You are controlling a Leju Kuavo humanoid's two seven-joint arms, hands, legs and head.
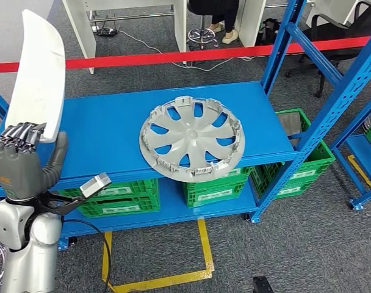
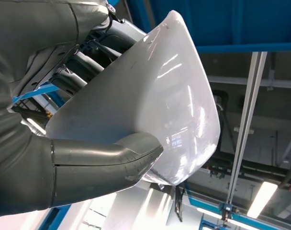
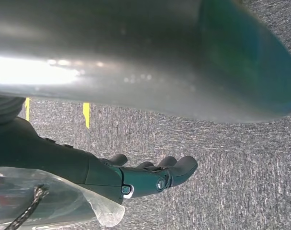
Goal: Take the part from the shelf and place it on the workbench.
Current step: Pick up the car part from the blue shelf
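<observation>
Left hand (image 1: 19, 160) at 9 o'clock clamps the glossy white curved plastic panel (image 1: 38, 73) upright by its lower edge, right hand (image 3: 151, 175) hangs empty, fingers loosely apart; top-heavy grip, panel could pivot out mid-carry.

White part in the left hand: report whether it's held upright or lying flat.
Upright. The white part stands on end above the left hand, gripped at its lower edge, clear of the blue shelf.
</observation>
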